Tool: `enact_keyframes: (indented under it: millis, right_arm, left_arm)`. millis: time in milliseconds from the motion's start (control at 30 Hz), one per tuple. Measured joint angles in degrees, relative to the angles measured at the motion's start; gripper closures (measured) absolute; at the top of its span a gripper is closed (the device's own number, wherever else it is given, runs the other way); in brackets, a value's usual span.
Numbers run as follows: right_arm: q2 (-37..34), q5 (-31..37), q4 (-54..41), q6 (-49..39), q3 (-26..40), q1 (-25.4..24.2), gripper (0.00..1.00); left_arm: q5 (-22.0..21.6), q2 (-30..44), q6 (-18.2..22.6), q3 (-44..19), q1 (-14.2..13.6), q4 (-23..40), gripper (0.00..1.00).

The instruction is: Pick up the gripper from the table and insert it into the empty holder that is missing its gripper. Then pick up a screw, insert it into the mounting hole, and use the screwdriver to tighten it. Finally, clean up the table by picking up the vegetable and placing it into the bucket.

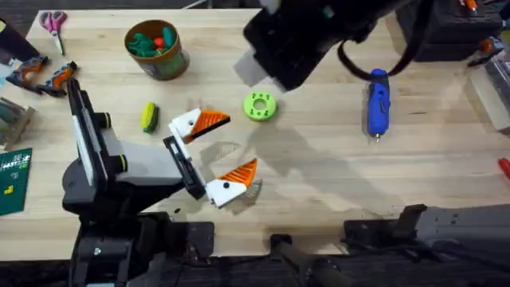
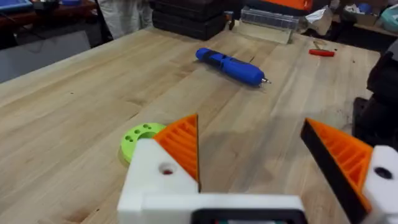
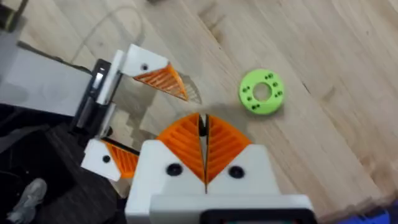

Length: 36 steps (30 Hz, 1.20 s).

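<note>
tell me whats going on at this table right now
Only the right arm holds anything, a small dark screw. The left tool rests low on the table, fingers spread wide. The right tool hangs above it, pads shut on the screw. The screwdriver lies untouched to the right, the vegetable still sits near the bucket, beside a green ring.

No legible text anywhere. Green card (image 1: 13,182) at the worktop's (image 1: 335,183) 9 o'clock edge carries white markings, too small to read.

Pale wooden table (image 1: 319,183) (cluttered edges)
</note>
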State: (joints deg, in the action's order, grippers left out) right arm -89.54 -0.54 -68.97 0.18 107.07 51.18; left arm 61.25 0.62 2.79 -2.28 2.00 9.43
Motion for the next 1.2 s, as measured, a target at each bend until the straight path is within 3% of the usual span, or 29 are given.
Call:
enact_keyframes:
  millis: [400, 767, 1200]
  right_arm:
    - [-5.99, -0.44, 2.72, -1.96, 0.02, 6.04, 0.995]
    - [-12.55, -0.42, 0.81, -4.46, 7.45, 9.28, 0.995]
    - [-15.51, 1.59, 3.27, -6.49, 7.56, 11.45, 0.995]
  left_arm:
    - [0.00, 0.00, 0.00, 0.00, 0.00, 0.00, 0.014]
    - [0.01, 0.00, 0.00, 0.00, 0.00, 0.00, 0.016]
    - [0.00, 0.00, 0.01, 0.00, 0.00, -0.01, 0.015]
